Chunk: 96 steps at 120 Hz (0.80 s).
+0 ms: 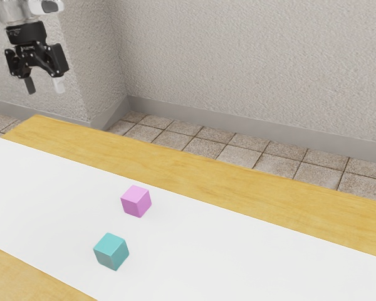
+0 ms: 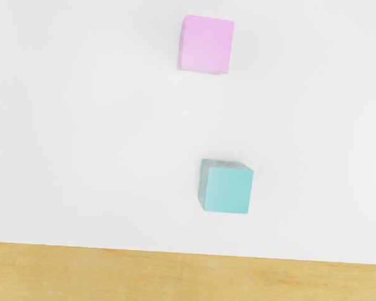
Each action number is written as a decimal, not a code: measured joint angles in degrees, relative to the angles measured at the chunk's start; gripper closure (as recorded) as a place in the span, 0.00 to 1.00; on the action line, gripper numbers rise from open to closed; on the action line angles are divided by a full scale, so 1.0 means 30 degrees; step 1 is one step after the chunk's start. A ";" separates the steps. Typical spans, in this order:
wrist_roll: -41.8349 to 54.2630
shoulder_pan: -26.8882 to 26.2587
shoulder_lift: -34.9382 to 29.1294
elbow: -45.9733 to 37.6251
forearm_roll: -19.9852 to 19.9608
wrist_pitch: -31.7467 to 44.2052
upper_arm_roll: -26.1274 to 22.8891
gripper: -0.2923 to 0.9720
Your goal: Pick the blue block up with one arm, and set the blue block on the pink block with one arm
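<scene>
Presently, item one: blue block (image 1: 111,251), a teal-tinted cube, rested flat and untouched on the white surface of the tabletop (image 1: 250,257), near the wooden strip (image 1: 19,276) at its front. Item two: pink block (image 1: 135,201), of like size, stood near the first but apart from it, farther from that strip, with nothing on top. Item three: pincer (image 1: 44,84), hung high at the exterior view's upper left, well apart from both cubes, its fingers spread wide and empty. Progress, as judged: nothing was done; approach, grasp, lift and placing on the pink block all remained. Views compared: the exterior view supplied the pincer's height, the grey wall (image 1: 238,56) and the tiled floor (image 1: 269,157); the wrist view supplied a downward look on both top faces, with a bare gap between the cubes.
</scene>
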 joint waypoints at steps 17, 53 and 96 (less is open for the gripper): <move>0.0315 -0.0370 -0.0289 -0.2000 -0.0019 0.2519 0.0039 0.25; 0.0112 -0.0656 -0.5416 -1.4538 -0.0016 0.9155 -0.1693 0.26; -0.0061 0.0044 -0.7582 -2.0903 -0.0185 1.4609 -0.5164 0.27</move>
